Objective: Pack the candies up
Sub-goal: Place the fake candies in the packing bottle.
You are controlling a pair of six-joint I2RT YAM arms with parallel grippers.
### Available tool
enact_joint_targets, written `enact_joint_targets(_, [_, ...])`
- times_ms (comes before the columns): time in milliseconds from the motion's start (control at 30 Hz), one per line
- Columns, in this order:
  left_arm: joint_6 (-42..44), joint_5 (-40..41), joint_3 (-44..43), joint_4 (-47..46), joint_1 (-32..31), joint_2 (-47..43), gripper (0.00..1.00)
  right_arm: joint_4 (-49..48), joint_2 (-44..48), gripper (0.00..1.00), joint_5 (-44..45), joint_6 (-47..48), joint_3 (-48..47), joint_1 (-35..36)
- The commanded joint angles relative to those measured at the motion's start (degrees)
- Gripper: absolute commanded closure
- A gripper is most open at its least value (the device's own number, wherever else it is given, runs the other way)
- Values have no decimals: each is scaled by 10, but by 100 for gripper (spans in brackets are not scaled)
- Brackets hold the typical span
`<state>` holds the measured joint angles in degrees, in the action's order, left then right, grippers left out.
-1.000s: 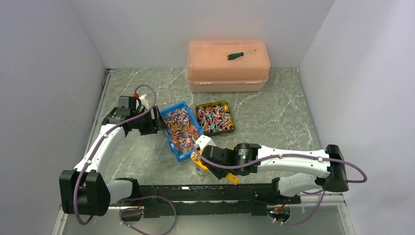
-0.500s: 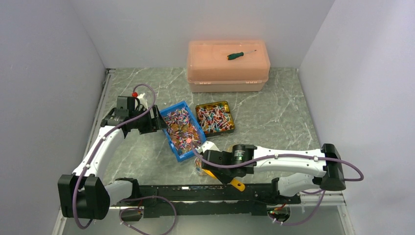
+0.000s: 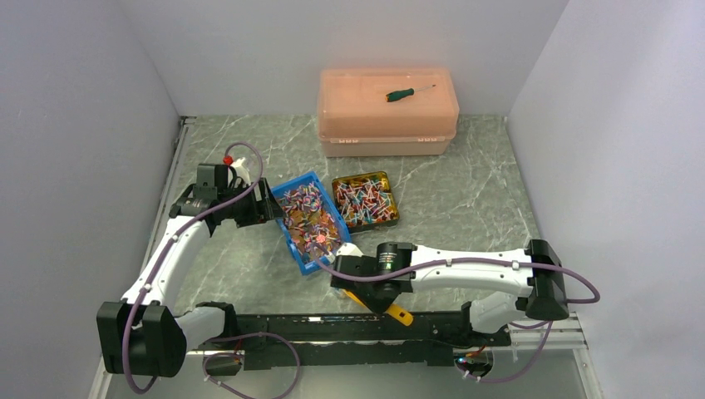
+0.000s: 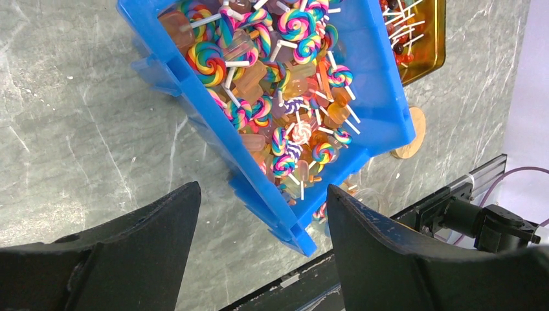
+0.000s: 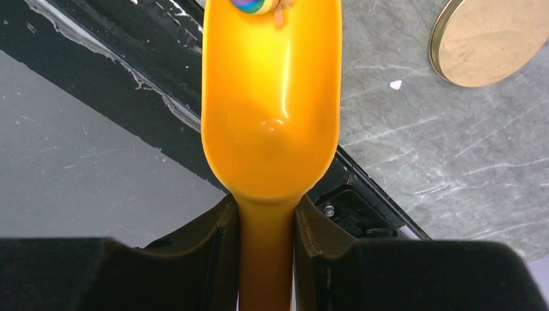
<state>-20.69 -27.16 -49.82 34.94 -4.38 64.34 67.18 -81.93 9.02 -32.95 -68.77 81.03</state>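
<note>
The candies (image 4: 285, 84) are swirl lollipops and small wrapped sweets heaped in a blue bin (image 3: 293, 243). More candies (image 3: 366, 199) fill a gold tin. My left gripper (image 3: 264, 209) stands open at the bin's far left end. In the left wrist view its fingers (image 4: 136, 253) flank the bin's near corner without touching it. My right gripper (image 5: 265, 207) is shut on the handle of an orange scoop (image 5: 272, 84), low by the bin's near end (image 3: 359, 283). Two candies show at the scoop's tip.
A clear jar's rim (image 4: 370, 197) peeks out under the bin's near corner, with a round gold lid (image 5: 485, 42) on the table beside it. An orange box (image 3: 387, 112) at the back carries a green-handled screwdriver (image 3: 407, 92). The black rail (image 3: 349, 328) runs along the near edge.
My right arm has slid left and nearer with the scoop, and its wrist now covers the spot by the bin's near end. The left arm has barely moved.
</note>
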Motion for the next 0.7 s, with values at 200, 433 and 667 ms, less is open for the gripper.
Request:
enact_joint_targets(200, [3,-16,3,-11,6,-21,23,60,-26,100,-18,-8,-60,-17])
enact_joint_targets(433, [1,-29,6,-14,10,-27,23,87,-40,100,-37,0,-82,-31])
enact_joint_targets(667, [1,-41,8,-19,12,-25,23,101,-27,100,-48,-1,-94,-42])
